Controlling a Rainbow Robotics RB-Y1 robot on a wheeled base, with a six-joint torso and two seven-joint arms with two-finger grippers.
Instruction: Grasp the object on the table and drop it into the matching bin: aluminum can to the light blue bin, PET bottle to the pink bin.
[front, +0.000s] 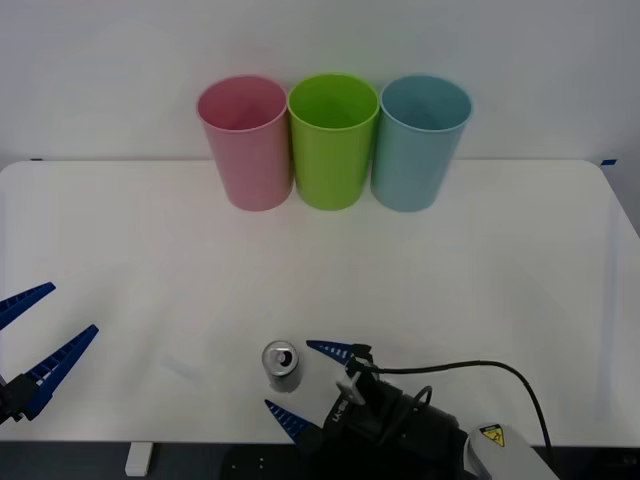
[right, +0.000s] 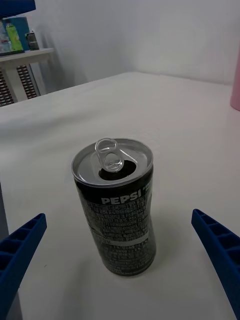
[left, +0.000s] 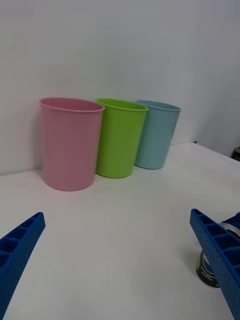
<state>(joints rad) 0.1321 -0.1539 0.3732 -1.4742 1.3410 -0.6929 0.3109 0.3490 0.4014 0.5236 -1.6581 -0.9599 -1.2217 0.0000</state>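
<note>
The aluminum can (front: 282, 365) stands upright near the front edge of the white table (front: 500, 260). It is small and dark with a silver top and a lifted tab. My right gripper (front: 300, 383) is open just to the right of it, and the can (right: 117, 210) is centred ahead of the blue fingers (right: 220, 245), untouched. My left gripper (front: 40, 335) hangs open at the table's front left, holding nothing. At the back stand the pink bin (front: 245, 140) and the light blue bin (front: 422, 140). In the left wrist view the can (left: 206, 270) is partly hidden behind a finger (left: 215, 245).
A lime green bin (front: 333, 140) stands between the pink and light blue bins, the three touching in a row against the wall. A black cable (front: 480, 368) loops over my right wrist. A wide stretch of bare tabletop lies between the can and the bins.
</note>
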